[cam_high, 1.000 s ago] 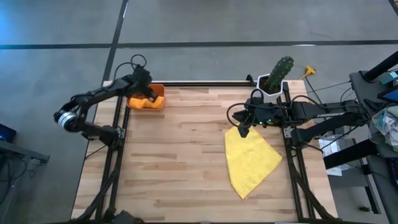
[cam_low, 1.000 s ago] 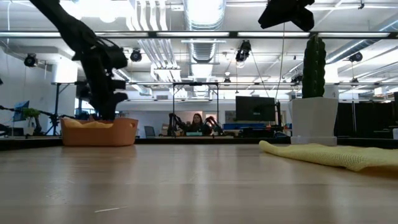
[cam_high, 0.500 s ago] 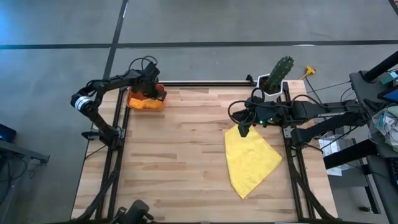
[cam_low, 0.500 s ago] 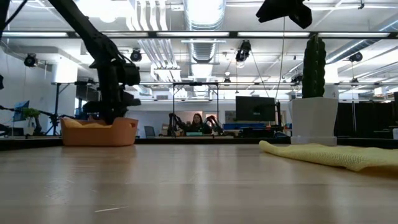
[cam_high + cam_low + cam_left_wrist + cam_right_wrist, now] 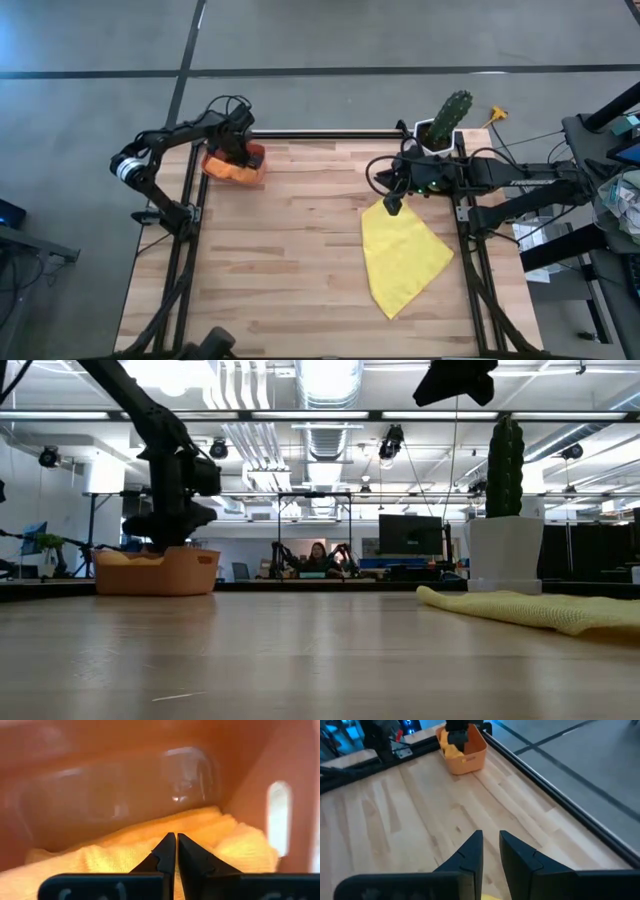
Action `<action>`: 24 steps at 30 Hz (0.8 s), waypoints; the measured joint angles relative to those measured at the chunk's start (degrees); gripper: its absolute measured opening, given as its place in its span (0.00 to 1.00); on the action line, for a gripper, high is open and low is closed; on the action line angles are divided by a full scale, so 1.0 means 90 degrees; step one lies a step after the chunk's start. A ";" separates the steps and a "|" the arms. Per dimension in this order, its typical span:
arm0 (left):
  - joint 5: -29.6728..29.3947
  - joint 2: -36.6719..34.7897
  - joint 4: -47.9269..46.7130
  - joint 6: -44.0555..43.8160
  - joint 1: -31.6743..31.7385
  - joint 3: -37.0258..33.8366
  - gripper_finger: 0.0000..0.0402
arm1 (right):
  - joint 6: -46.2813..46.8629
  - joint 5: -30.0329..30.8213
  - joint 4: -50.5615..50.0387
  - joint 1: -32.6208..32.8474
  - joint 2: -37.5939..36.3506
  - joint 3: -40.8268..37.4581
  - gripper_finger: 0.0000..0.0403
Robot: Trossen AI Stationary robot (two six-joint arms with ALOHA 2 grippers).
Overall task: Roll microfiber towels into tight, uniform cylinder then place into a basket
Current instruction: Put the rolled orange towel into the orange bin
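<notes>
High view shows the left pincer (image 5: 238, 150) lowered into the basket (image 5: 236, 166), which sits at the far left corner of the wooden counter (image 5: 290, 250). Left wrist view looks down inside the basket (image 5: 125, 780), where the orange towel (image 5: 150, 847) lies bunched on the floor of it; the pincer (image 5: 173, 845) has its two tips pressed together against the cloth, and whether any fabric is pinched between them cannot be told. Low view has the orange towel (image 5: 130, 558) peeking just over the basket rim (image 5: 155, 572).

The right pincer (image 5: 394, 205) hangs above the far corner of the yellow towel (image 5: 403, 257), which lies spread flat and unrolled on the right side of the counter. Right wrist view shows its fingers (image 5: 470, 852) slightly apart, holding nothing. A white pot with a cactus (image 5: 443, 125) stands at the far right edge.
</notes>
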 joint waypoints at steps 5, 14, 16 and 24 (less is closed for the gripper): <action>-0.0565 -0.0040 0.0041 -0.0040 0.0002 0.0237 0.00 | -0.0184 -0.0001 -0.0169 -0.0023 0.0000 -0.0002 0.15; 0.0421 0.0019 0.0036 -0.0214 -0.0256 0.0149 0.00 | -0.0184 -0.0001 -0.0253 -0.0023 -0.0005 -0.0005 0.15; 0.0437 0.0020 -0.0036 -0.0161 -0.0289 0.0130 0.00 | -0.0184 -0.0001 -0.0253 -0.0023 -0.0005 -0.0005 0.15; -0.0612 -0.0234 -0.0425 0.0402 -0.0034 0.0518 0.00 | -0.0027 -0.0004 -0.0260 -0.0021 -0.0015 -0.0005 0.15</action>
